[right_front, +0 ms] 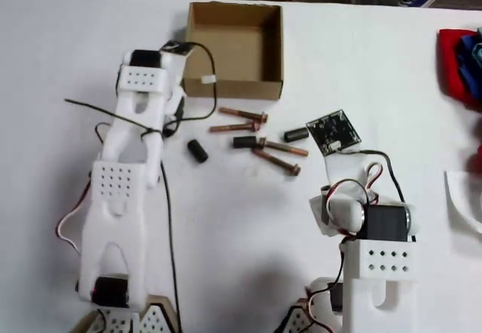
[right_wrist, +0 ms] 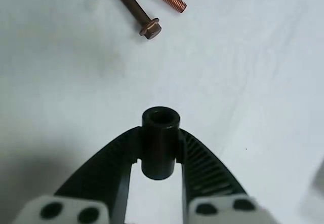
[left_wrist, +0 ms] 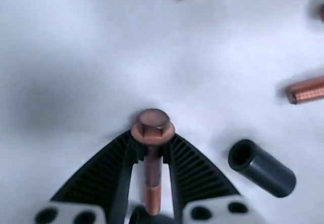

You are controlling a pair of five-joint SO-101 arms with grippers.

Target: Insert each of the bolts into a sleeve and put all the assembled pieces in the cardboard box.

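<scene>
My left gripper (left_wrist: 152,139) is shut on a copper bolt (left_wrist: 153,126), head outward, low over the table. A loose black sleeve (left_wrist: 260,168) lies just beside it. In the high view this gripper (right_front: 178,118) sits in front of the cardboard box (right_front: 233,88), near that sleeve (right_front: 197,151). My right gripper (right_wrist: 160,139) is shut on an upright black sleeve (right_wrist: 160,120). Beyond it lie two bolts (right_wrist: 132,8). Several bolts (right_front: 242,113) and another sleeve (right_front: 296,134) lie in front of the box. A further sleeve (right_front: 242,142) lies at one bolt's end.
The right arm (right_front: 376,242) stands at the front right, its wrist camera board (right_front: 334,131) close to the bolts. A thin black cable (right_front: 113,114) trails by the left arm. Red cloth (right_front: 459,62) and a white object (right_front: 463,201) lie at the right edge.
</scene>
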